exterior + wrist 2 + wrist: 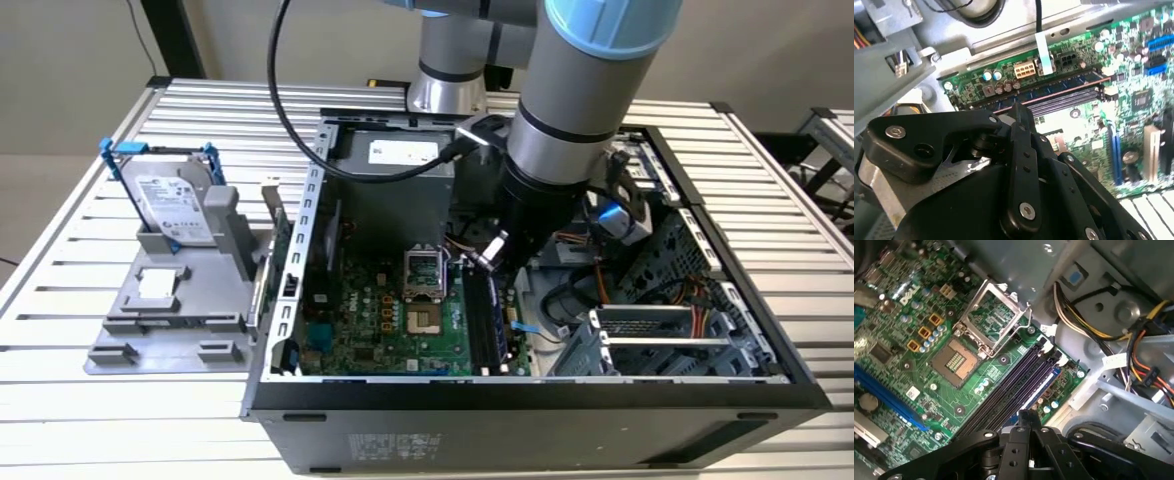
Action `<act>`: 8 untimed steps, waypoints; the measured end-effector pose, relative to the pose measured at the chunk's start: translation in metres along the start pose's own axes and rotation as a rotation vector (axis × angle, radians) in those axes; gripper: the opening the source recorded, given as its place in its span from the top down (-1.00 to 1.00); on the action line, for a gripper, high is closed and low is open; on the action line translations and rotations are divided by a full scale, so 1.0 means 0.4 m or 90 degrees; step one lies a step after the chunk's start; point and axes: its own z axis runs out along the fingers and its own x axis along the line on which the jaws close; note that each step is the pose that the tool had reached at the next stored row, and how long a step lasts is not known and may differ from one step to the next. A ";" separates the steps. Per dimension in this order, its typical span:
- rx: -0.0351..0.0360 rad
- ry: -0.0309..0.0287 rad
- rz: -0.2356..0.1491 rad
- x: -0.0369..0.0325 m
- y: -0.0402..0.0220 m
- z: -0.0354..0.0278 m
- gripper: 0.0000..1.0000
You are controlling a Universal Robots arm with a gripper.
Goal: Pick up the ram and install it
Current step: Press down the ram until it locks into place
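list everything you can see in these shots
open computer case: 1, black, on the table
slatted metal table: 1, silver
green motherboard: 1, inside the case
square metal processor socket: 1, silver, on the motherboard
long black plastic memory slots: a row, beside the socket
boxy silver hard drive with blue rails: 1, exterior view's left
grey plastic fixture: 1, under the drive
robot arm: 1, grey, reaching into the case
end effector: 1, black, over the slots

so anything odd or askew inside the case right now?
One oddity: the metal CPU socket retention frame stands flipped open over the empty socket on the green motherboard. No spills or damage visible.
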 end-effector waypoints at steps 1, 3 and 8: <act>0.0001 -0.0001 -0.013 0.000 0.000 0.000 1.00; 0.0002 -0.0002 -0.035 0.000 0.000 0.000 1.00; 0.0007 -0.0005 -0.094 0.000 0.000 0.000 1.00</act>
